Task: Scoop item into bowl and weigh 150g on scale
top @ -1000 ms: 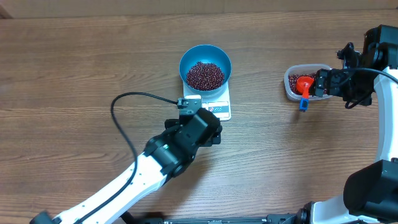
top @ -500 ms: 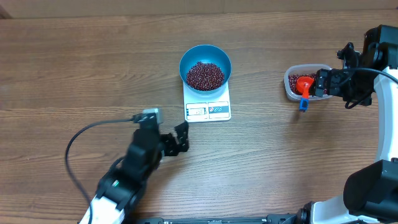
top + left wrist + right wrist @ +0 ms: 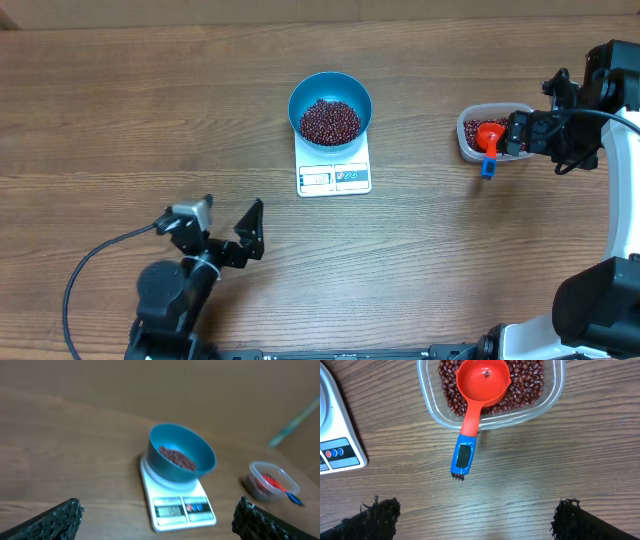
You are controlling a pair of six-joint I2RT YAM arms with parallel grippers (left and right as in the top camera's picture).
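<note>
The blue bowl point(image 3: 330, 92) stands on the white scale point(image 3: 335, 177) with a heap of dark red beans point(image 3: 330, 121) inside. In the left wrist view the bowl point(image 3: 192, 445), its beans point(image 3: 176, 458) and the scale point(image 3: 176, 510) lie ahead of my left gripper point(image 3: 157, 522), which is open and holds nothing. Overhead, my left gripper point(image 3: 230, 217) hangs near the front left, well apart from the scale. My right gripper point(image 3: 511, 135) is open and empty beside the clear tub. In the right wrist view the gripper point(image 3: 475, 520) sits short of the scoop's handle.
A clear plastic tub point(image 3: 467, 146) of beans point(image 3: 525, 385) at the right holds an orange-red scoop point(image 3: 482, 377). Its blue handle point(image 3: 462, 455) juts over the tub's rim point(image 3: 431, 407) onto the wood. The scale's corner point(image 3: 335, 445) shows at left. A black cable point(image 3: 85, 270) trails from the left arm.
My left arm has drawn back from the scale's front edge toward the front left of the table, its gripper staying open. The right arm, tub and scoop have not moved.
</note>
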